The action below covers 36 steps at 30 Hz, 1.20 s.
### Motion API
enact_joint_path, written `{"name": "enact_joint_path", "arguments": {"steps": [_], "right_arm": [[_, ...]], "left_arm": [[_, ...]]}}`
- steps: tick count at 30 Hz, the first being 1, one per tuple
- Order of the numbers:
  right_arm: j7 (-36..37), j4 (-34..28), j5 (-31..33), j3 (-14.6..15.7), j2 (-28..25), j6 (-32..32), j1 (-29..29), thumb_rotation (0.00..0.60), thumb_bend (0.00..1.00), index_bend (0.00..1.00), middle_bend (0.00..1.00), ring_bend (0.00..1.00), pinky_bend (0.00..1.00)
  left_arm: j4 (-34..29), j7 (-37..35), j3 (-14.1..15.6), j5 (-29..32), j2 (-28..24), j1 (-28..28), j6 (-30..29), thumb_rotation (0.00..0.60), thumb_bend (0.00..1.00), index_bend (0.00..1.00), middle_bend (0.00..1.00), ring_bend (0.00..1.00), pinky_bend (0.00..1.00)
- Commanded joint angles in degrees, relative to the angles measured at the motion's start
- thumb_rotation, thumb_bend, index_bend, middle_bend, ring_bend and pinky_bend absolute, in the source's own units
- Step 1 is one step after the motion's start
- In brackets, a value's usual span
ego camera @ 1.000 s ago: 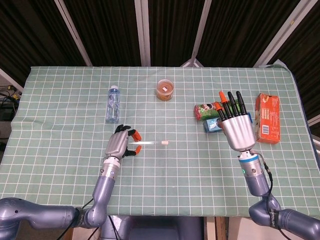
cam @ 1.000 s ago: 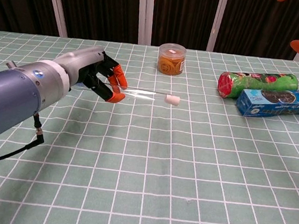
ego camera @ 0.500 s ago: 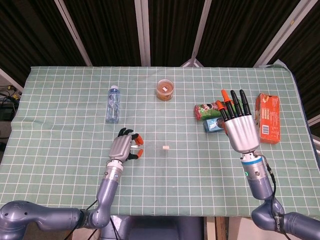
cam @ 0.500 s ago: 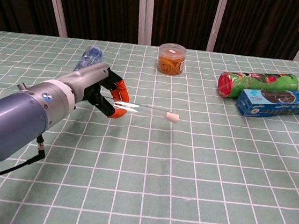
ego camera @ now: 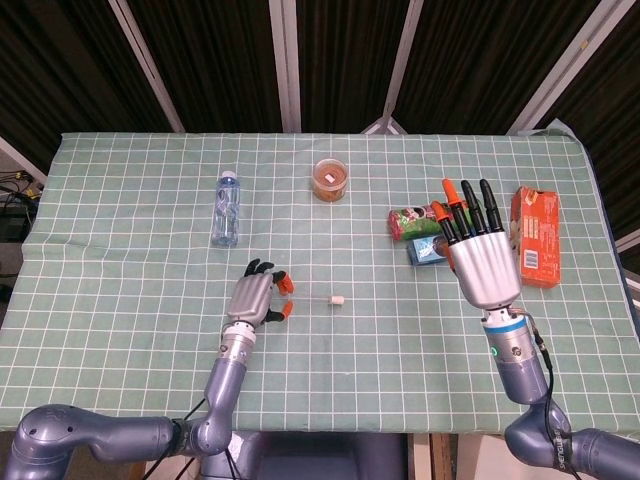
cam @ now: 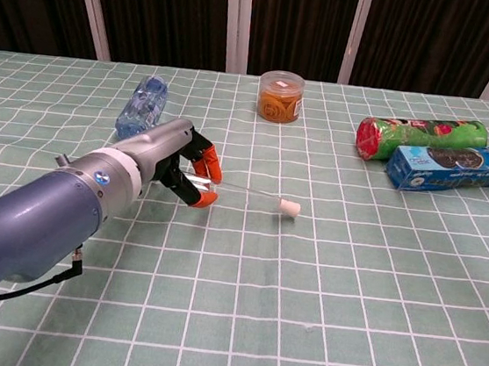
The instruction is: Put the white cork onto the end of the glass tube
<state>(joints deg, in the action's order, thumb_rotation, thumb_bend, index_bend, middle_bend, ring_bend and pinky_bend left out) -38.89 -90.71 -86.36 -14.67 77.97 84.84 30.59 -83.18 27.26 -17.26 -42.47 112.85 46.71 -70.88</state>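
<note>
White cork (cam: 289, 208) sits on the far end of the glass tube (cam: 245, 192), so the fit looks made or nearly so. How deep it sits can't be told. Tube is held level just above the green checked tablecloth (ego camera: 130, 270), on the near side of the amber-filled jar (ego camera: 329, 180) and well apart from it.

Left hand (ego camera: 256, 297) pinches the tube's other end between orange fingertips (cam: 205, 198), remaining fingers curled in.

Right hand (ego camera: 479, 252) is raised, fingers straight and slightly apart, holding nothing.

Handling, judged: tube thin, stiff, light, brittle, smooth, so likely to slip or snap under side load. Best grip is close behind the cork, pushing along the axis. Cork small, light, probably slightly yielding; pinch its sides.
</note>
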Motion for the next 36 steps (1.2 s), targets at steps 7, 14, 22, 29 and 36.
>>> {"name": "enact_joint_path", "arguments": {"steps": [7, 14, 22, 29, 36], "right_arm": [[0.56, -0.08, 0.32, -0.08, 0.10, -0.11, -0.26, 0.600, 0.37, 0.23, 0.05, 0.01, 0.00], [0.80, 0.04, 0.39, -0.11, 0.26, -0.07, -0.46, 0.600, 0.37, 0.23, 0.05, 0.01, 0.00], [0.89, -0.46, 0.55, -0.03, 0.31, 0.15, -0.92, 0.600, 0.37, 0.23, 0.05, 0.01, 0.00], [1.03, -0.80, 0.34, 0.23, 0.11, 0.41, -1.41, 0.600, 0.37, 0.23, 0.05, 0.01, 0.00], [0.90, -1.45, -0.11, 0.48, 0.10, 0.59, -1.70, 0.600, 0.37, 0.23, 0.05, 0.01, 0.00]], "left_arm": [[1.60, 2.25, -0.20, 0.13, 0.93, -0.03, 0.53, 0.600, 0.66, 0.57, 0.49, 0.15, 0.06], [0.86, 3.70, -0.57, 0.66, 0.38, -0.59, 0.78, 0.600, 0.64, 0.56, 0.48, 0.15, 0.06], [-0.86, 5.25, -0.67, 1.57, -0.63, -1.46, 0.76, 0.600, 0.51, 0.52, 0.45, 0.14, 0.05], [-1.39, 7.58, -0.69, 2.86, -0.89, -1.97, -0.34, 0.600, 0.47, 0.51, 0.42, 0.13, 0.03], [-2.88, 9.69, -0.72, 4.30, -1.81, -2.48, -0.87, 0.600, 0.39, 0.47, 0.39, 0.12, 0.02]]}}
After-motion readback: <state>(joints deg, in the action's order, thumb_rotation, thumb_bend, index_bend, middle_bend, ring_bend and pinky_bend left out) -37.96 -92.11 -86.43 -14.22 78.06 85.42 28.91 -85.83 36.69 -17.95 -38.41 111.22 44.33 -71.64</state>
